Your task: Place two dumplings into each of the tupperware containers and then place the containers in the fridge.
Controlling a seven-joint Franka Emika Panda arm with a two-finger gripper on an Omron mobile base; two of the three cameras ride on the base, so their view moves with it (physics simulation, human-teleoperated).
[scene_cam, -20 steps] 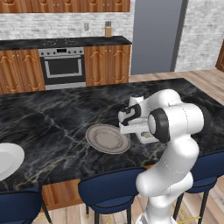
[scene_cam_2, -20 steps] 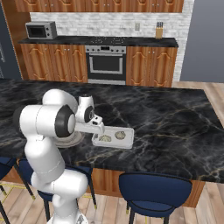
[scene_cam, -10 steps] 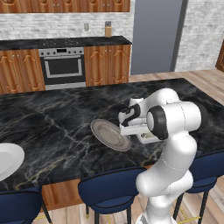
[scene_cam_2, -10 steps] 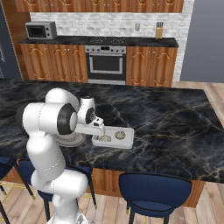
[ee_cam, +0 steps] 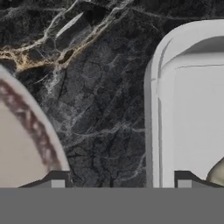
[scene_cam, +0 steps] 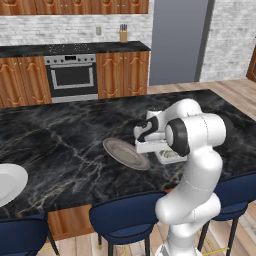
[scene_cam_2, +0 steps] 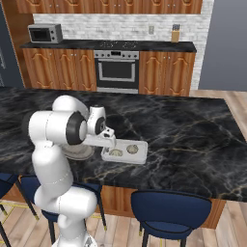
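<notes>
A: Two dumplings (scene_cam_2: 116, 153) sit side by side in one tupperware container (scene_cam_2: 140, 158). Confirm location?

B: Confirmed. The container lies flat on the black marble counter (scene_cam_2: 193, 130), near its front edge, just right of the round grey plate (scene_cam: 122, 152). A bare strip of counter separates them.

A: Gripper (ee_cam: 122, 181) state?

B: Jaws apart. From the hand camera, the two fingertips (ee_cam: 59, 179) straddle the container's near wall: one tip is over the plate's rim, the other is over the inside of the tray. Nothing is clamped between them. Contact with the wall: cannot tell.

A: Anything by the inner tip?

B: One beige dumpling shows at the frame's lower right edge, just beside that tip.

A: Fridge (scene_cam: 177, 40)?

B: Slate-grey, door flat and closed, on the far side of the room beyond the counter, well apart from the container.

A: Other items?

B: A white plate (scene_cam: 7, 182) at the counter's far left; a steel oven (scene_cam: 72, 75) on the back wall
</notes>
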